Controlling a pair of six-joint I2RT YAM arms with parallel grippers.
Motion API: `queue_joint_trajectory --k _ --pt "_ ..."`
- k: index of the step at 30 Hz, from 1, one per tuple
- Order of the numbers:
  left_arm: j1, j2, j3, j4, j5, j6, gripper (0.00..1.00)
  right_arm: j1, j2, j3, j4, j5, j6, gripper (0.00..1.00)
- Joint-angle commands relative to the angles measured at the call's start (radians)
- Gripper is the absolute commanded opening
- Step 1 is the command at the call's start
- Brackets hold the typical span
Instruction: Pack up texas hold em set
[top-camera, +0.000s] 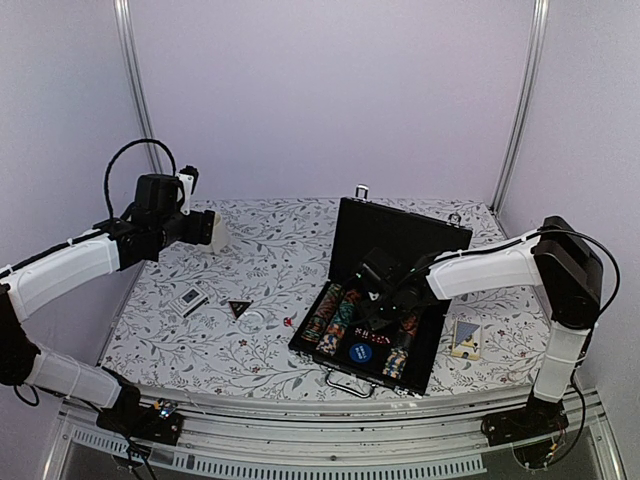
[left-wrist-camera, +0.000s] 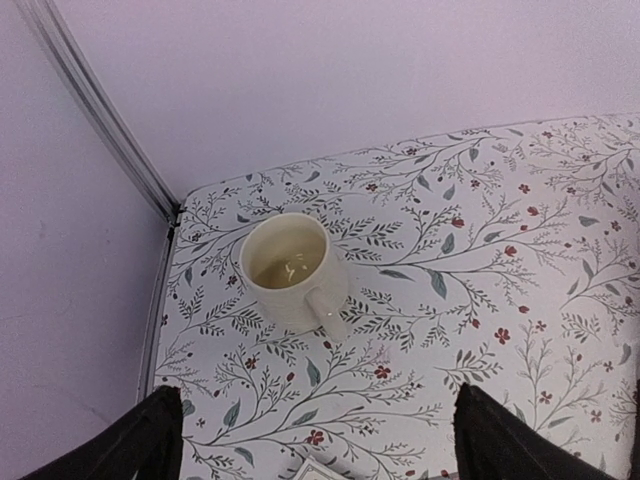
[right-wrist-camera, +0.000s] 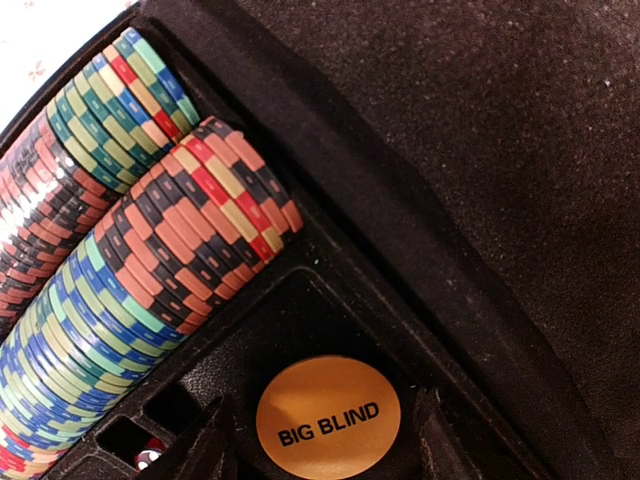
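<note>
The black briefcase (top-camera: 400, 235) lies open right of centre, lid upright. Inside are multicoloured chip rows (top-camera: 335, 315) (right-wrist-camera: 150, 250), red dice (top-camera: 368, 333) and a blue disc (top-camera: 361, 352). My right gripper (top-camera: 385, 290) (right-wrist-camera: 323, 395) reaches into the case and stands open. The orange "BIG BLIND" disc (right-wrist-camera: 328, 417) lies flat in a compartment between its fingers, with a gap on each side. A black triangle (top-camera: 238, 308) and a card deck (top-camera: 190, 299) lie on the table to the left. My left gripper (top-camera: 205, 228) (left-wrist-camera: 318, 400) hovers open and empty at the back left.
A cream mug (left-wrist-camera: 290, 265) (top-camera: 222, 236) stands just ahead of the left gripper near the back left corner. A second card box (top-camera: 466, 338) lies right of the case. Metal frame posts (top-camera: 135, 90) rise at the back corners.
</note>
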Motion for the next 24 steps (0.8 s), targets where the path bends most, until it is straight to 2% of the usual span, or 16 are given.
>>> queue_joint_trajectory --k 1,7,12,24 --pt "-0.021 -0.013 0.001 0.011 -0.027 0.008 0.94 -0.009 -0.016 0.002 0.008 -0.01 0.003 0.63" --pt "-0.031 -0.044 -0.019 0.033 -0.047 0.021 0.94 -0.008 -0.072 0.053 -0.056 -0.033 0.02 0.65" --pt "-0.034 -0.043 -0.017 0.032 -0.056 0.024 0.94 0.064 -0.049 0.221 -0.144 -0.034 0.054 0.65" --pt "-0.045 -0.054 -0.019 0.033 -0.071 0.029 0.94 0.204 0.274 0.629 -0.223 -0.074 0.136 0.66"
